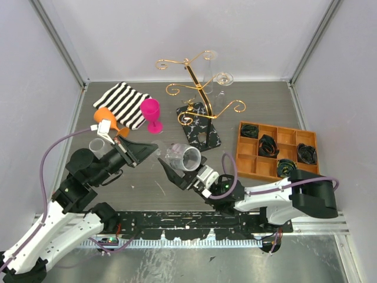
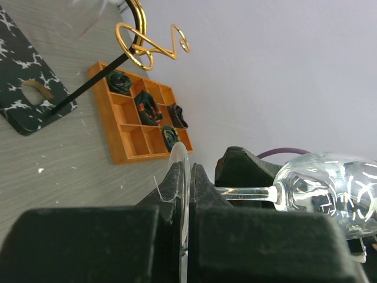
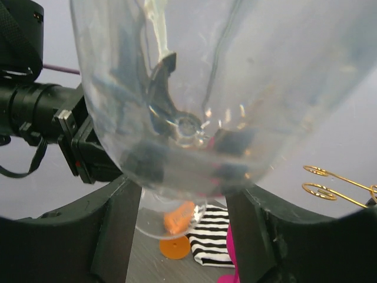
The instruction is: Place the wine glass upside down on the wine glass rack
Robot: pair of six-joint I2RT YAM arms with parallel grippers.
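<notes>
At the far left a black-and-white striped cloth (image 1: 123, 103) lies flat on the grey, wood-grained surface (image 1: 259, 106), with a bright pink plastic-looking goblet (image 1: 151, 112) upright beside it. Next comes the left end effector (image 1: 144, 150), its padded black fingers pressed together on the thin round foot of the wine glass (image 1: 185, 158), which hangs on its side in the air between the two arms: clear, smooth, slender-stemmed, with a rounded bowl opening toward the right arm. The right end effector (image 1: 182, 172) stands spread to either side of that bowl; whether its pads press the glass I cannot tell. This looks like a handover, the glass not yet near its place. Next, I judge, the right fingers must come clear, then the left arm must tip the bowl downward and slide the stem between curled gold wires. The wine glass rack (image 1: 196, 82) stands beyond, thin gold wire on a black, white-veined slab. Farthest right sits an orange compartment tray (image 1: 278, 127).
</notes>
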